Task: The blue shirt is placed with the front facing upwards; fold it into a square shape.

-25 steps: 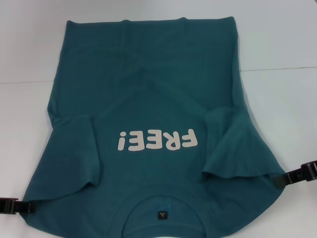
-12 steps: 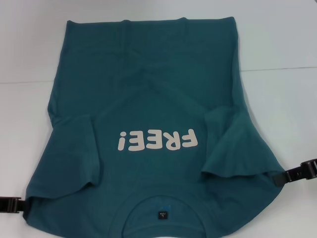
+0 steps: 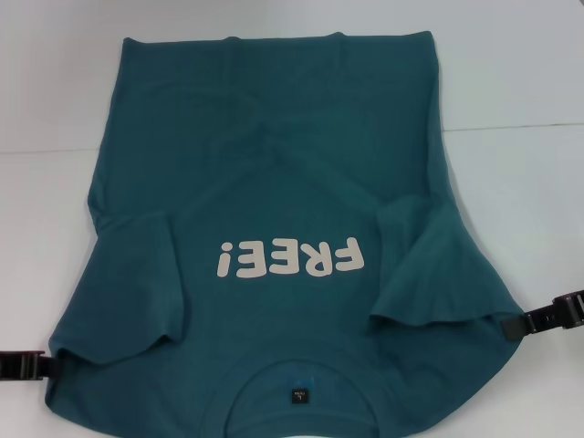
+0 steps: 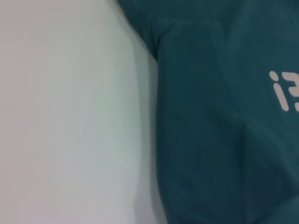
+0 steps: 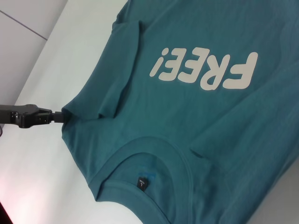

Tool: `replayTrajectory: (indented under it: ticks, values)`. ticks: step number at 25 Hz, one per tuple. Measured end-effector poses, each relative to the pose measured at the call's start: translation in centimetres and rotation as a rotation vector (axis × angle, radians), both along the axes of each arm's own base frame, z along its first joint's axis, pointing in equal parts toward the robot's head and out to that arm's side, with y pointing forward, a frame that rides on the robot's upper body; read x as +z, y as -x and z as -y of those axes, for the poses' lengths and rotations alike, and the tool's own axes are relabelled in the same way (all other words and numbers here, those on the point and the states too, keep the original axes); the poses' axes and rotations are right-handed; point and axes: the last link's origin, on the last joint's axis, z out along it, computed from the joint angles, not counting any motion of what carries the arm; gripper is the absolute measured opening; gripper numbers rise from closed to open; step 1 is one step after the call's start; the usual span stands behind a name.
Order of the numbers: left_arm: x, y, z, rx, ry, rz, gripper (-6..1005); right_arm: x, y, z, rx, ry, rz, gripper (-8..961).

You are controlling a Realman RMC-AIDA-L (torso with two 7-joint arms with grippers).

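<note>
Teal cotton, the blue shirt (image 3: 274, 219) lies print-up on the white tabletop (image 3: 511, 82), collar toward the robot, both sleeves already folded inward over the body. The left gripper (image 3: 46, 363) is pinched on the shirt's near left shoulder corner, and the right gripper (image 3: 513, 327) is clamped on the right one. Over the last second both corners have shifted slightly upward, which suggests the cloth is being tensioned for the lengthwise fold.
</note>
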Motion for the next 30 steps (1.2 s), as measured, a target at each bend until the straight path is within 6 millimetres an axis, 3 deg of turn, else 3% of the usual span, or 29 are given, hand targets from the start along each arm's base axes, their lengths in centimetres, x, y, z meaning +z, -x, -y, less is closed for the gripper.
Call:
replayTrajectory:
  ticks: [20, 30]
  values:
    - [0.4, 0.1, 0.4, 0.048, -0.059, 0.126, 7, 0.1, -0.2, 0.3, -0.004, -0.014, -0.022, 36]
    - [0.6, 0.9, 1.6, 0.056, -0.108, 0.248, 8, 0.4, -0.6, 0.9, -0.006, -0.03, -0.058, 36]
